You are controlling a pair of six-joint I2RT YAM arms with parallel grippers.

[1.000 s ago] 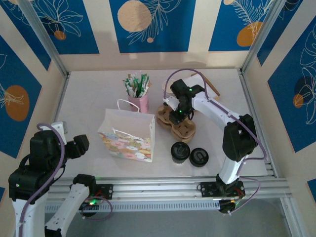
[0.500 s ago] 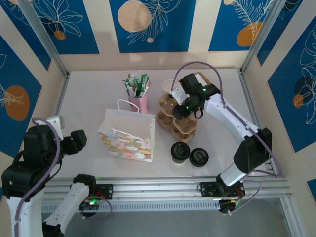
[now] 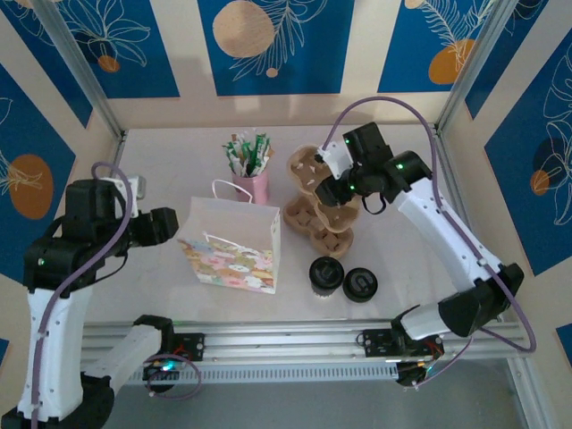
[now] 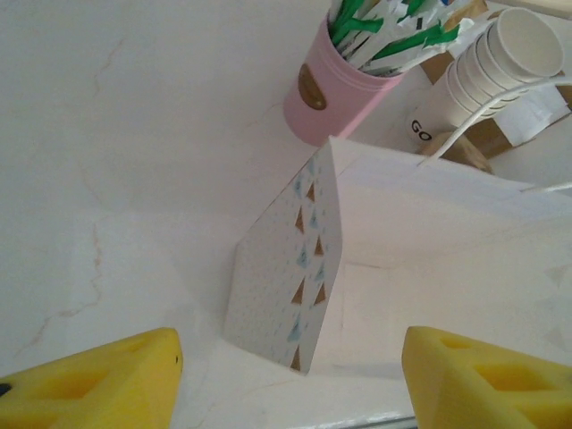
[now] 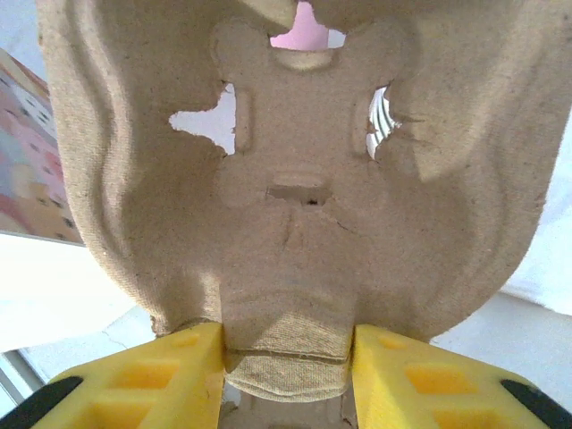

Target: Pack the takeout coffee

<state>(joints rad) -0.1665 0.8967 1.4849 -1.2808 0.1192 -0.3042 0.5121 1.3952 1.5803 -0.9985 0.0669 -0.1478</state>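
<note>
Beyond the takeout coffee (image 3: pixel 326 274), right gripper (image 5: pixel 286 357) clamps a pulp carrier (image 5: pixel 295 206); left gripper (image 4: pixel 286 375), jaws apart, faces the bag (image 4: pixel 295 259).

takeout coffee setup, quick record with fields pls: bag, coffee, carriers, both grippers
paper bag: upright, mouth open
takeout coffee: lidded, on the table right of the bag, untouched
loose black lid: beside the coffee
pulp carrier: tilted, gripped at one edge
other carriers: stacked on the table
left gripper: open, empty, by the bag's left side
right gripper: shut on the pulp carrier
</note>
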